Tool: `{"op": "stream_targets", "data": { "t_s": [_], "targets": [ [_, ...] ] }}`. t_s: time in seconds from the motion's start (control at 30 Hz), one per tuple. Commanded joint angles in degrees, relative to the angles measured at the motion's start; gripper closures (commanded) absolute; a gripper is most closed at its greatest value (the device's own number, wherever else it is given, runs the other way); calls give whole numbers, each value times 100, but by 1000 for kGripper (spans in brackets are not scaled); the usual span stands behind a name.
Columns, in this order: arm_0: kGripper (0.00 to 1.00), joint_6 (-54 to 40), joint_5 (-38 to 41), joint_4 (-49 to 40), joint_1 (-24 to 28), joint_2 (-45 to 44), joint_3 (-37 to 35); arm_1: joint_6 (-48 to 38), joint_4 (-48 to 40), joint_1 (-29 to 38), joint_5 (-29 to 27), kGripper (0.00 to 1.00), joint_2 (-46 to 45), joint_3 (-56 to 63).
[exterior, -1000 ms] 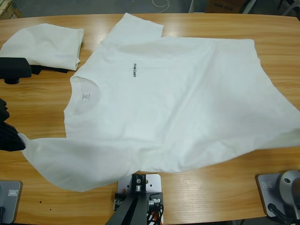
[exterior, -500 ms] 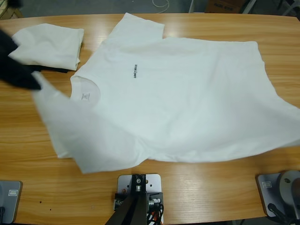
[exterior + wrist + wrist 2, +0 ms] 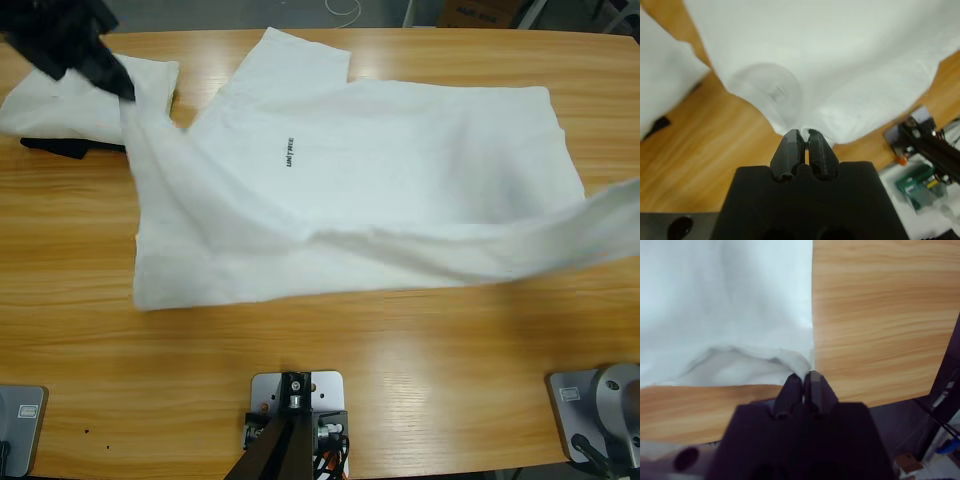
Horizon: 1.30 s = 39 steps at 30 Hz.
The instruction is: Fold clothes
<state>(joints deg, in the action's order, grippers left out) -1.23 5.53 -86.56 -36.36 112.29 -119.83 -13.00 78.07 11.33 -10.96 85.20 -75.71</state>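
A white T-shirt with small black chest lettering lies spread across the table, neck toward the left. My left gripper hangs over the far left corner, shut on a corner of the shirt, and a band of cloth stretches down from it. The left wrist view shows the jaws pinched on white fabric. My right gripper is shut on the shirt's hem edge. It is outside the high view, where the lifted hem runs off the right edge.
A second, folded white shirt lies at the far left corner, with a dark item poking out beneath it. Bare wood runs along the near side of the table. Cables and a green part show off the table.
My left gripper has swung from the near left edge up to the far left corner, dragging the shirt's near side over its body. The hem on the right has moved toward the far side.
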Motion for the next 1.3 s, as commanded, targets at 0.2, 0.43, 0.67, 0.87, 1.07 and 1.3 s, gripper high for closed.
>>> {"op": "stream_targets", "data": {
  "t_s": [0.2,0.43,0.67,0.87,1.07,1.3],
  "targets": [
    [1000,-177,202,-845,-114,1289,-587,570,-479,-635,-50,1000,1076,348],
    [1000,-184,186,-845,-135,1340,-611,807,-1145,-772,-495,1000,1061,311],
    [1000,-184,124,-845,-131,1398,-652,851,-1277,-772,-328,1000,1700,584],
    [1000,-184,124,-845,-135,1510,-650,669,-1509,-781,-804,316,1895,814],
    [1000,-184,130,-845,-161,1704,-812,695,-1741,-521,-1041,0,877,888],
    [1000,-142,-27,-845,-144,1733,-1007,553,-1560,919,1151,13,-401,819]
  ]
}}
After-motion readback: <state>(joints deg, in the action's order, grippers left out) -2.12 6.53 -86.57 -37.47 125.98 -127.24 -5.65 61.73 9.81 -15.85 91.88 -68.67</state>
